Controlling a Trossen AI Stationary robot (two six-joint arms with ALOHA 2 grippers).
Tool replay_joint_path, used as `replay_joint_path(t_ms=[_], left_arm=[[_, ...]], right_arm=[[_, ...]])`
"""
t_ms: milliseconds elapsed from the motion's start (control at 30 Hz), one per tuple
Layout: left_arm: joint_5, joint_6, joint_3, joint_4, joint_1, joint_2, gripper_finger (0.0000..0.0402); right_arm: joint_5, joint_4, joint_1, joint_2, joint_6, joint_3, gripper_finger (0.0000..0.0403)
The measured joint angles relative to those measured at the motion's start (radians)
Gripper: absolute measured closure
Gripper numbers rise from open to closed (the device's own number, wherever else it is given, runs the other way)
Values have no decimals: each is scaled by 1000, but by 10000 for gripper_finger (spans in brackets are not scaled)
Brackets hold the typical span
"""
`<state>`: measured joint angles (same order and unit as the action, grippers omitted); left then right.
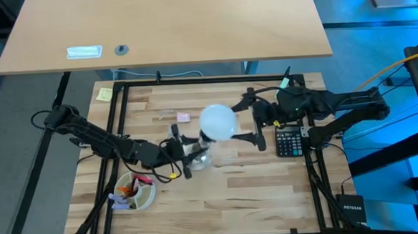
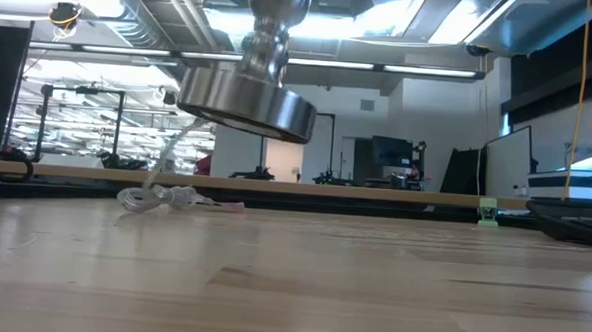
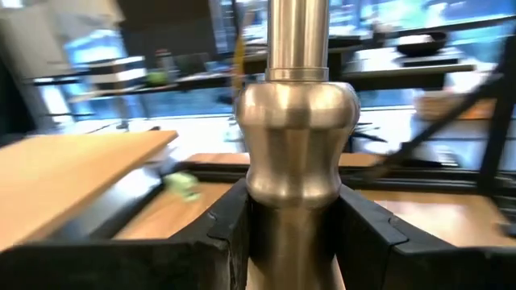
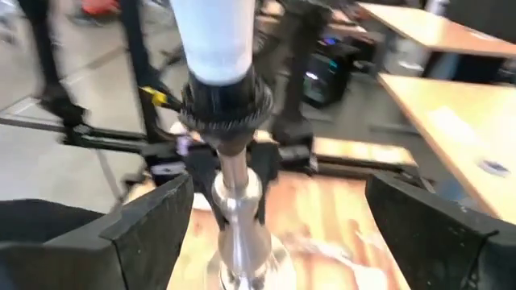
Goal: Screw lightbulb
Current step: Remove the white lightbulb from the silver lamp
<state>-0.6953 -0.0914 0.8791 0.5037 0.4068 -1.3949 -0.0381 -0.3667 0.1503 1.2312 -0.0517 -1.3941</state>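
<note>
The white lightbulb (image 1: 217, 121) sits with its narrow neck (image 4: 211, 40) in the black socket (image 4: 226, 101) on top of the shiny silver stand (image 3: 296, 137). My left gripper (image 1: 187, 152) is shut on the stand's stem. In the low view the stand's round foot (image 2: 247, 102) hangs above the table. My right gripper (image 1: 253, 122) is open just to the right of the bulb. Its two fingers (image 4: 145, 217) stand wide on either side of the stand and touch nothing. My left gripper pinches the stand's silver stem (image 3: 292, 234) between its two fingers (image 3: 222, 238), just below the stem's rounded bulge. The fingers come level from the table's left and lie across the stem. The stand is lifted clear of the table, its foot slightly tilted, with the bulb on top.
A black calculator (image 1: 289, 141) lies under the right arm. A white bowl (image 1: 147, 197) with small items stands at the near left. A yellow note (image 1: 104, 94) and a small pink item (image 1: 183, 117) lie farther back. A clear cord (image 2: 160, 196) lies on the table.
</note>
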Motion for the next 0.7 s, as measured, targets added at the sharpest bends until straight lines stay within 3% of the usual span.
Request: replay_joint_path(t_ms=[167, 333, 467, 633, 700], left_arm=[[-216, -36, 0, 12, -3, 0, 282], [-450, -108, 0, 8, -9, 0, 282], [-513, -118, 0, 6, -24, 0, 282], [-543, -89, 0, 7, -45, 0, 282], [-555, -89, 0, 7, -49, 0, 282]], right_arm=[[-116, 57, 1, 6, -4, 17, 33], [-223, 283, 0, 19, -20, 57, 33], [-300, 421, 0, 68, -24, 62, 33], [-300, 601, -1, 162, -58, 62, 33], [-372, 672, 0, 200, -60, 63, 33]])
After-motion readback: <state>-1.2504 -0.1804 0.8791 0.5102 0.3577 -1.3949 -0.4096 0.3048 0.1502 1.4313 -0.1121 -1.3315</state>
